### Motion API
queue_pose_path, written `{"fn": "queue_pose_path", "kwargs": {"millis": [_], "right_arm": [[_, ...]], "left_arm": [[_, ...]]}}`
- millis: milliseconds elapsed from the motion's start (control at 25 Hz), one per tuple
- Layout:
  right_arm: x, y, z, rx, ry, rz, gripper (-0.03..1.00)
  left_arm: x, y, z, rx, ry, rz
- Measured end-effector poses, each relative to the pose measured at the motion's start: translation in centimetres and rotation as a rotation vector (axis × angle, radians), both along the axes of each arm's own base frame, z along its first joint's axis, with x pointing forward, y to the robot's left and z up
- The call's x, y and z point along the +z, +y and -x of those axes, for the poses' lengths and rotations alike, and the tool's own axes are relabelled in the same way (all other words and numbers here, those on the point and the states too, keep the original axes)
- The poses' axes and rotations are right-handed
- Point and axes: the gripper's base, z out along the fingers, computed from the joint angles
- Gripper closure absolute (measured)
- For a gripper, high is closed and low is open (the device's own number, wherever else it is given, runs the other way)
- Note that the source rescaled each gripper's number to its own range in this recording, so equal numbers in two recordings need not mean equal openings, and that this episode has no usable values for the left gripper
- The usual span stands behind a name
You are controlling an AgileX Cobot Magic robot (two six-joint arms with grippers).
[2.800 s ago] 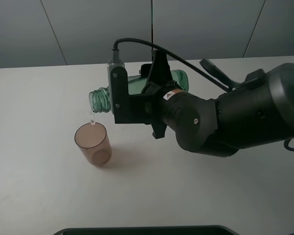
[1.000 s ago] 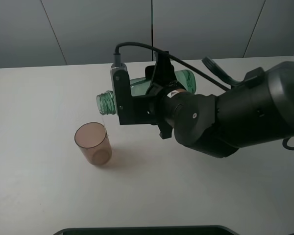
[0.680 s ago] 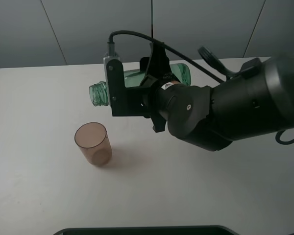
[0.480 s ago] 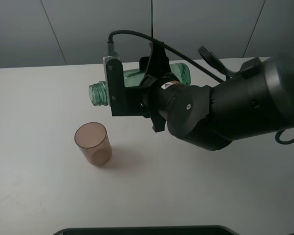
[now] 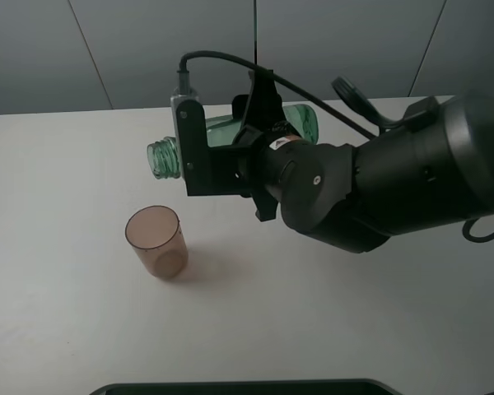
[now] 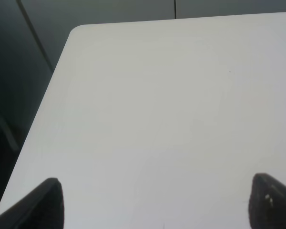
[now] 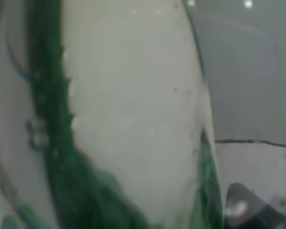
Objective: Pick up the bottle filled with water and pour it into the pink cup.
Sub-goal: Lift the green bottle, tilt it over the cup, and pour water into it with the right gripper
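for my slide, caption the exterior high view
The right gripper holds the bottle sideways over the table, near the pink cup.

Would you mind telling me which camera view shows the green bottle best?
The exterior high view: the bottle lies sideways in the right claw, neck and part of the body clear. The right wrist view gives only a blurred green close-up; the left wrist view shows none of it.

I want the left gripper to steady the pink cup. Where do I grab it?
Take the pink cup across its mid-wall, coming in level from the left of the overhead view: it stands upright, handleless, and the arm holding the bottle fills the right.
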Motion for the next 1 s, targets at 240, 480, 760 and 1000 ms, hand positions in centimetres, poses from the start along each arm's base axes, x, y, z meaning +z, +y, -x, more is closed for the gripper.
{"fn": "queue_pose_path", "kwargs": {"millis": [240, 480, 760, 1000], "right_arm": [[0.13, 0.2, 0.01, 0.032, -0.021, 0.012, 0.94], [0.18, 0.3, 0.03, 0.049, -0.031, 0.018, 0.94], [0.19, 0.31, 0.03, 0.05, -0.032, 0.019, 0.94], [0.22, 0.36, 0.04, 0.058, -0.037, 0.022, 0.94]], "left_arm": [[0.0, 0.0, 0.0, 0.0, 0.0, 0.0], [0.0, 0.0, 0.0, 0.0, 0.0, 0.0], [0.0, 0.0, 0.0, 0.0, 0.0, 0.0], [0.0, 0.0, 0.0, 0.0, 0.0, 0.0]]}}
